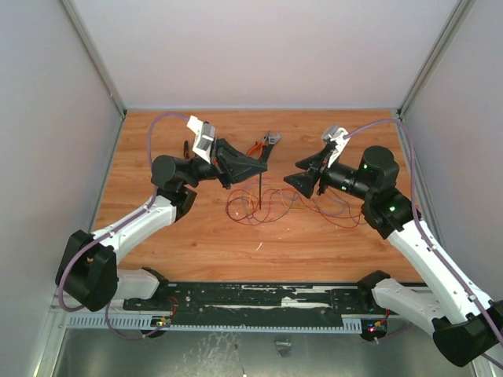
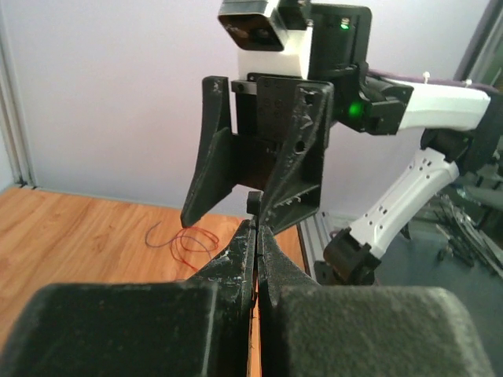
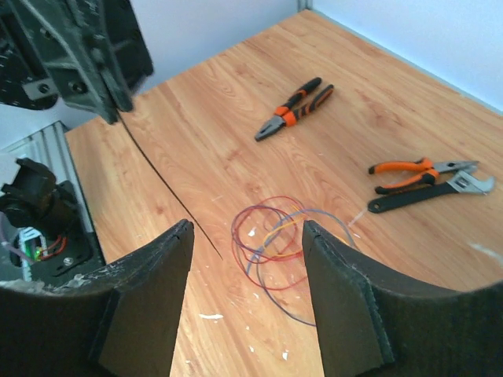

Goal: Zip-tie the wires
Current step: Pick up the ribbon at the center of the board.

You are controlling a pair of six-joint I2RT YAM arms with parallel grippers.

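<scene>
Left claw (image 1: 265,166) pinching the zip tie (image 1: 259,192) (tip by the wires (image 3: 271,234)), right claw (image 1: 291,172) spread wide

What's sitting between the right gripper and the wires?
Nothing visible. The open right gripper faces the wires on the table directly; the zip tie, held by the left gripper, hangs just beside them.
</scene>
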